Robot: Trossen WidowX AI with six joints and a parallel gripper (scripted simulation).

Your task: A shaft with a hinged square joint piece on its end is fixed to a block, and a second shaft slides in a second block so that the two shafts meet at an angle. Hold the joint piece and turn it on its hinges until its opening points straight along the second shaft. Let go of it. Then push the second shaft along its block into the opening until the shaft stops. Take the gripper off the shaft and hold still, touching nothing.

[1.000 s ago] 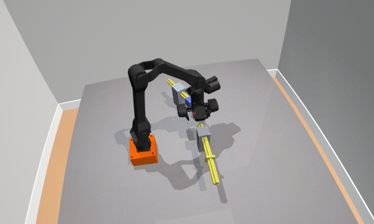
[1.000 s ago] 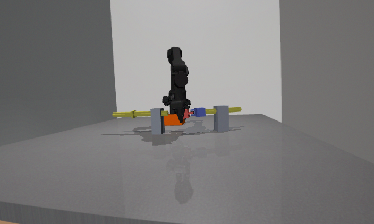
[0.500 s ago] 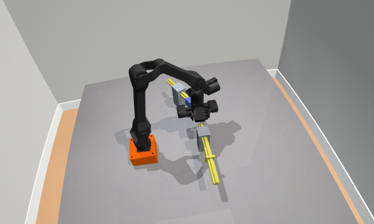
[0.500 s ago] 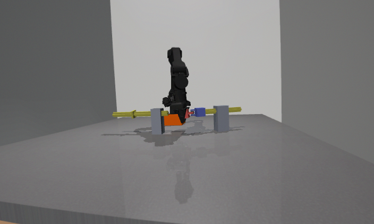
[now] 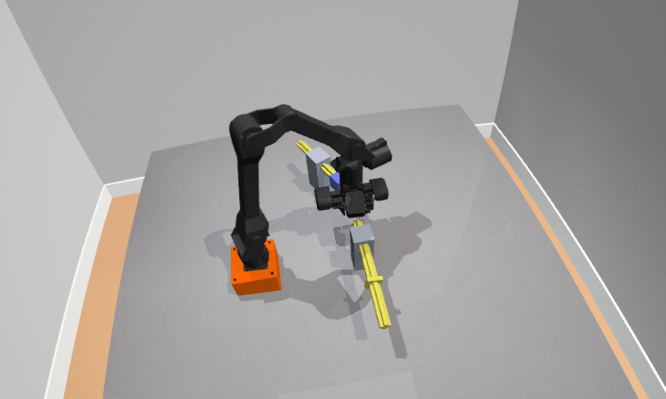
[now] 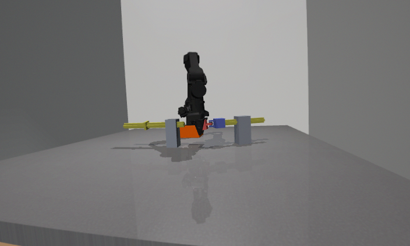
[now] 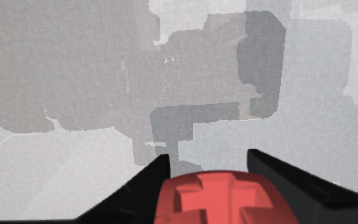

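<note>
Sitting clasped within the claw, the red joint piece

You're looking at a bare, walled test cell, closest to a small robotics lab. Plain grey walls stand around a broad grey table, and a black jointed robot arm rises from an orange block-shaped base at the table's nine o'clock in your top view.
</note>
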